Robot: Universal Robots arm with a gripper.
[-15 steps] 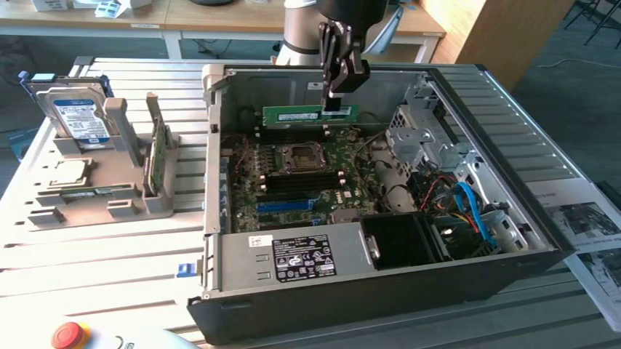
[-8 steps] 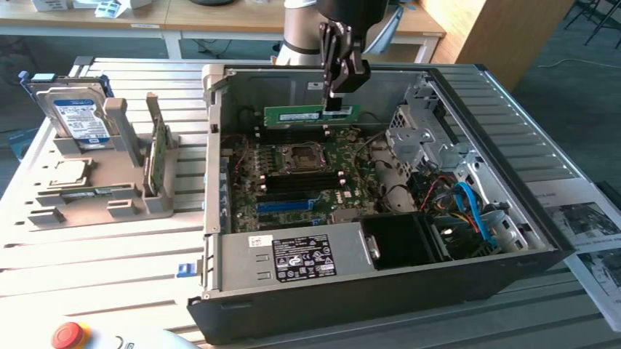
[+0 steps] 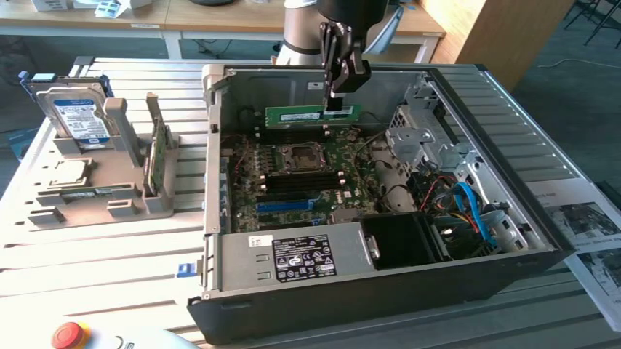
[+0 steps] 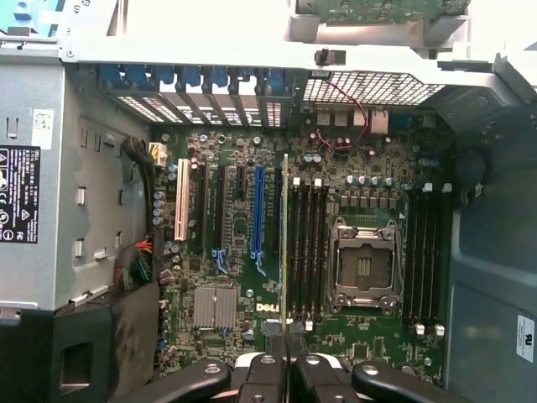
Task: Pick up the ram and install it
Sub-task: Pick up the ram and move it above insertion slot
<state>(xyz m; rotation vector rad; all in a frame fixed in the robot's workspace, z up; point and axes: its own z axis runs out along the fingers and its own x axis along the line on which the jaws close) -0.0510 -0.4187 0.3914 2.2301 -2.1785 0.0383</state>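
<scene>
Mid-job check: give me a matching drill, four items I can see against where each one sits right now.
Items:
1. ram
2. hard drive
3. CPU socket
4. red button

Places:
A. mounted on the motherboard
B. gripped by the hand, above the motherboard
C. upright in the grey holder, outside the case
D. at the near edge, on the exterior view's left, outside the case

Pairs: 1-B; 2-C; 3-A; 4-D

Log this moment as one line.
gripper: shut on ram | ram: held over motherboard inside open case | install: not yet seated
</scene>
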